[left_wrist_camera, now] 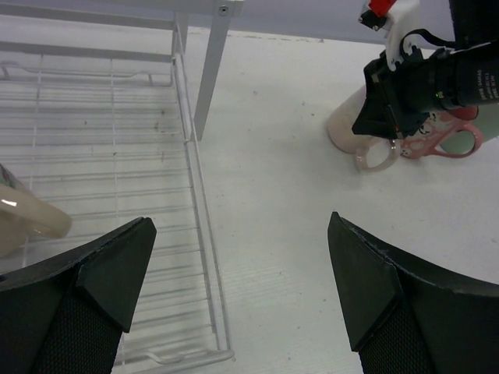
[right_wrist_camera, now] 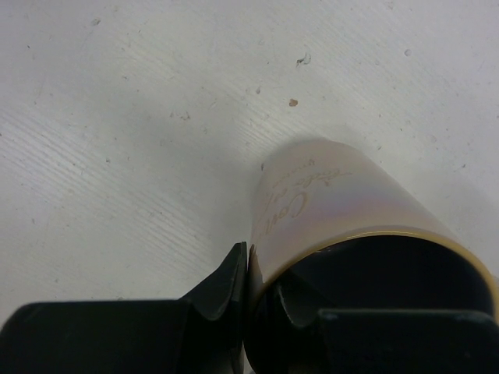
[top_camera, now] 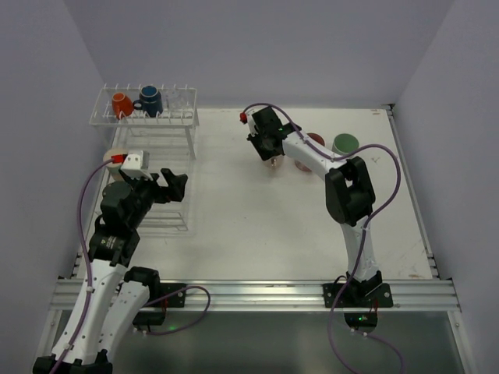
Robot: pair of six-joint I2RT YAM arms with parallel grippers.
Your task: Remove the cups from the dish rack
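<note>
The dish rack (top_camera: 148, 117) stands at the far left, with the orange mug (top_camera: 121, 104) and the dark blue mug (top_camera: 150, 100) on its upper shelf. The cream mug (top_camera: 117, 156) sits on the lower tray (left_wrist_camera: 101, 156), at the left edge of the left wrist view (left_wrist_camera: 23, 222). My left gripper (top_camera: 173, 187) is open and empty over the tray's right edge (left_wrist_camera: 240, 226). My right gripper (top_camera: 269, 148) is shut on the rim of the pale mug (right_wrist_camera: 351, 210), one finger outside and one inside; the mug stands upright at the table (top_camera: 274, 162). The pink mug (top_camera: 314, 140) and the light green mug (top_camera: 345, 143) stand to the right of it.
The rack's white leg (left_wrist_camera: 212, 70) stands just beyond my left gripper. The right arm's elbow (top_camera: 349, 195) hangs over the table's right half. Walls close the table at the back and on both sides.
</note>
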